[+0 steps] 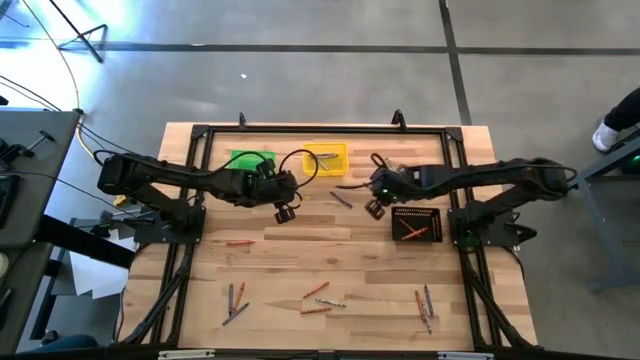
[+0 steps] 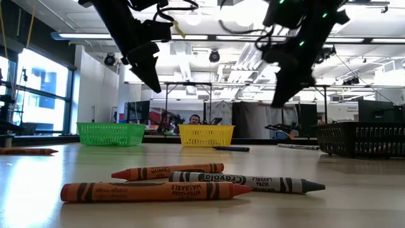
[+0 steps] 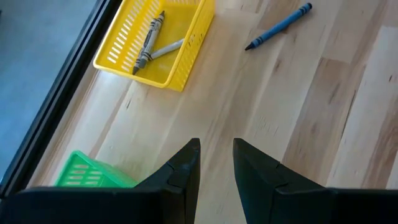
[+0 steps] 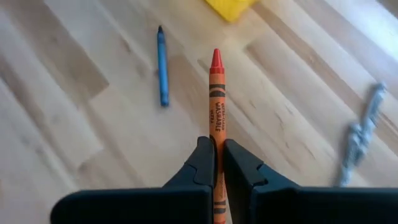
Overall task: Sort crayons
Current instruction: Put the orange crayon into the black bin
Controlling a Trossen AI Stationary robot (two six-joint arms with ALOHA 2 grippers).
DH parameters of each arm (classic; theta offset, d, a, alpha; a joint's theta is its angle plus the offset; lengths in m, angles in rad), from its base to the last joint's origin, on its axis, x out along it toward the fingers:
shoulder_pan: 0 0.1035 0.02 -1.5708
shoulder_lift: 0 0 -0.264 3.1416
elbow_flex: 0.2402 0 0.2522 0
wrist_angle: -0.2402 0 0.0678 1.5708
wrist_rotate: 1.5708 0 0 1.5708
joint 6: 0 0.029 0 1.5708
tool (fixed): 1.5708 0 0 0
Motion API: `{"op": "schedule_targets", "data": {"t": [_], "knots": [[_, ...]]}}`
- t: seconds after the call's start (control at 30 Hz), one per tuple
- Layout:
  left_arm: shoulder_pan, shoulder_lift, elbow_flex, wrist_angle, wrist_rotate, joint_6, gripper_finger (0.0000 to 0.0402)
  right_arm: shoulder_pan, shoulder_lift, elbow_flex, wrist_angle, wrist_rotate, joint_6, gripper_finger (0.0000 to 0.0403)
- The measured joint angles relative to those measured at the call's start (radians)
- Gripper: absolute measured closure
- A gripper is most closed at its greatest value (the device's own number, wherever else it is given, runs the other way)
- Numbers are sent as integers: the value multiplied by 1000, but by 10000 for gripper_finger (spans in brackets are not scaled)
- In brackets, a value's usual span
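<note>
Left wrist view | yellow bin [image 3: 186,59]: 2 grey crayons [image 3: 149,40]

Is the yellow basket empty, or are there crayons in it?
Not empty. The yellow plastic mesh basket holds two grey crayons lying crossed on its floor, seen from the left wrist.

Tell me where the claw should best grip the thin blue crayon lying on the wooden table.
Grip the thin blue crayon at mid-length, descending from above with the fingers across its narrow width: it lies flat and alone on the wooden table, with free space along both long sides.
</note>
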State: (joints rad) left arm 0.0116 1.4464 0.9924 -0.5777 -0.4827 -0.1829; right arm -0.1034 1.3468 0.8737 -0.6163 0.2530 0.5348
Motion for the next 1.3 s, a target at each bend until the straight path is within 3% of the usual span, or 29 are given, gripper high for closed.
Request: {"op": "schedule_targets", "data": {"t": [0.33, 0.73, 1.03, 1.3], "knots": [[1, 0, 0, 8, 0, -4, 319, 112, -177, 0, -331, -22, 225, 401], [1, 0, 0, 56, -1, -78, 319, 271, -201, 1, -558, 23, 537, 401], [-2, 0, 0, 77, 0, -97, 319, 404, -201, -32, -583, 31, 755, 402], [-2, 0, 0, 96, 1, -105, 319, 388, -201, -173, -510, -32, 769, 399]]}}
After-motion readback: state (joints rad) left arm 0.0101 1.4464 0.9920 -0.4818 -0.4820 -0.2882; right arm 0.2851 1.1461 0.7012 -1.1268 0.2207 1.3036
